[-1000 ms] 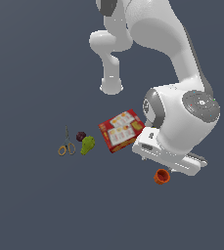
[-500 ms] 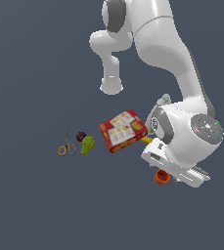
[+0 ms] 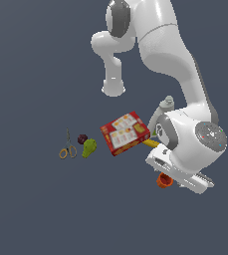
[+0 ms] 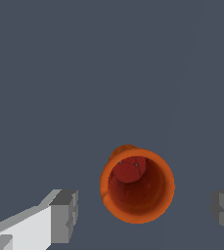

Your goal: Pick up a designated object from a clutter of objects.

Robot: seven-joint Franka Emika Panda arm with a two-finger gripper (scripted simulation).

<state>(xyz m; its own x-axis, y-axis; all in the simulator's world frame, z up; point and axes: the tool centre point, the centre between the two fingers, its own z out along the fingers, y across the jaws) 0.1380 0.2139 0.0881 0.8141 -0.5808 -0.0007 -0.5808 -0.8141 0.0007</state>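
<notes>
The small orange cup (image 4: 137,184) stands upright on the grey floor with its hollow facing the wrist camera. In the exterior view the orange cup (image 3: 162,181) is almost wholly visible beside the arm's hand. My gripper (image 4: 145,215) is open, its two grey fingertips (image 4: 64,216) spread wide on either side of the cup, not touching it. In the exterior view the fingers are hidden behind the hand. The cup sits apart from the other items, below them in the exterior view.
The red cracker box (image 3: 124,133) lies beside the arm, with the yellow banana (image 3: 151,143) poking out from behind the wrist. The green pear (image 3: 89,148), dark plum (image 3: 82,139) and orange-handled scissors (image 3: 67,147) lie further to the exterior view's left. The white bottle is partly hidden.
The arm has come down over the orange cup, and the hand now covers little of it in the exterior view. The clutter has not moved.
</notes>
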